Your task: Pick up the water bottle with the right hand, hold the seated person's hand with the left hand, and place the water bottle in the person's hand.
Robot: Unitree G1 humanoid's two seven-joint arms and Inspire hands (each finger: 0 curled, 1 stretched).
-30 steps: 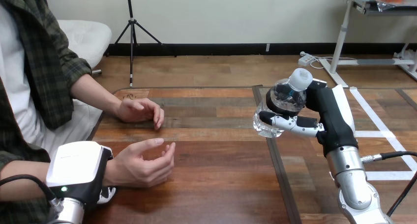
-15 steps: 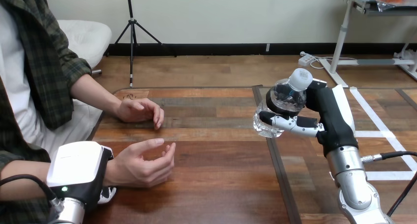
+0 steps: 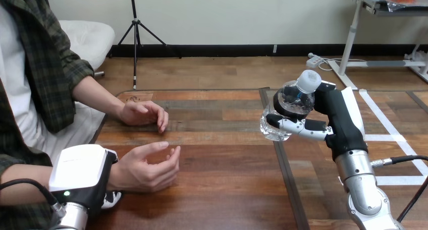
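A clear water bottle (image 3: pixel 293 101) with a white cap hangs tilted above the right half of the table, and my right hand (image 3: pixel 337 120) is shut on it, with the thumb across its lower body. At the lower left my left hand (image 3: pixel 81 172) lies over the person's wrist. Its fingers (image 3: pixel 112 197) curl under that wrist. The person's nearer hand (image 3: pixel 146 167) rests on the table beyond my left hand, palm turned sideways, fingers loosely curled and holding nothing. The bottle is well to the right of that hand.
The person's other hand (image 3: pixel 144 113) rests on the wooden table (image 3: pixel 222 189) further back at the left. A dark seam (image 3: pixel 283 164) runs front to back through the table below the bottle.
My left hand has edged slightly to the right on the person's wrist. The right hand and the bottle have stayed in place.
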